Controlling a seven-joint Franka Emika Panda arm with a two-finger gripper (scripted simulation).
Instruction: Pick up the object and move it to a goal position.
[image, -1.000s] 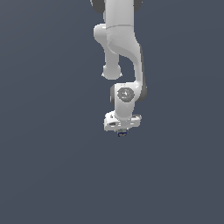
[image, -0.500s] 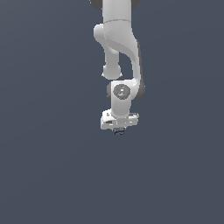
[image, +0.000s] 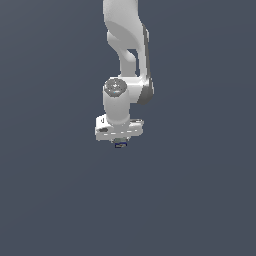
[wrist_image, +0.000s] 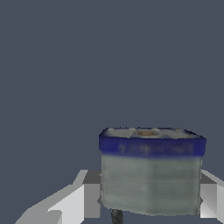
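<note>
The object (image: 120, 144) is a tiny dark blue lump with pale flecks, held just under the white gripper's crossbar in the exterior view. In the wrist view it is a pale grey tub with a blue rim (wrist_image: 151, 173), filling the space between the two white fingers (wrist_image: 74, 203). My gripper (image: 119, 142) is shut on it and hangs in mid-air on the white arm, with no surface touching it. The fingertips are mostly hidden by the crossbar in the exterior view.
The white arm (image: 127, 45) comes down from the top of the exterior view. Around it is only plain dark grey-blue background.
The arm and gripper, with the object in it, have shifted slightly toward the exterior view's left and a little upward. The grip has not changed.
</note>
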